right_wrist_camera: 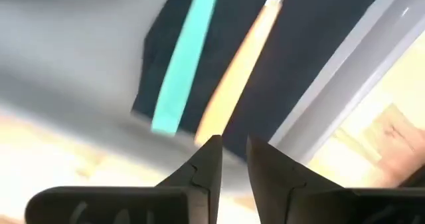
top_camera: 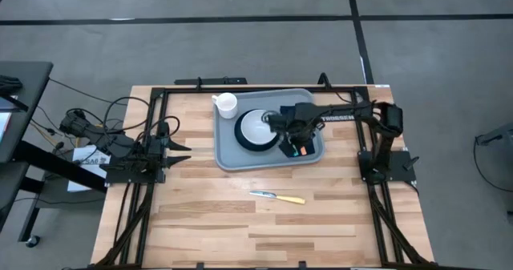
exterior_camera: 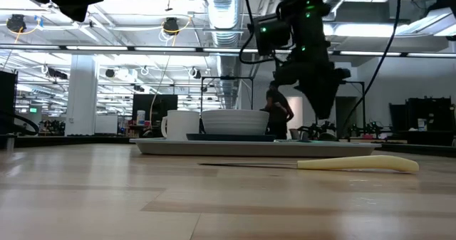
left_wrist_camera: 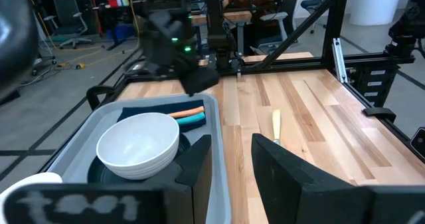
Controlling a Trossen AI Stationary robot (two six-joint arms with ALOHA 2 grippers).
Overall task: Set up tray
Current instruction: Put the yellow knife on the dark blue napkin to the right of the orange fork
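The grey-blue tray (top_camera: 228, 154) lies at the table's far middle. On it stand a white mug (top_camera: 227, 103) and a white bowl (top_camera: 256, 126) on a dark plate (top_camera: 243, 142). Beside them lies a navy napkin (right_wrist_camera: 299, 44) bearing a teal-handled utensil (right_wrist_camera: 186, 58) and an orange-handled one (right_wrist_camera: 239, 64). My right gripper (right_wrist_camera: 232, 147) hovers just above the napkin's utensils, open by a narrow gap and holding nothing. My left gripper (left_wrist_camera: 232, 151) waits open at the table's left side (top_camera: 186, 152). A yellow-handled knife (top_camera: 278, 196) lies flat on the wood, nearer than the tray.
The knife (exterior_camera: 335, 164) rests on bare wood between the tray (exterior_camera: 249, 148) and the near edge. A black frame runs along the table's far, left and right sides. Open wood stretches across the near half. A person stands far off in the room behind.
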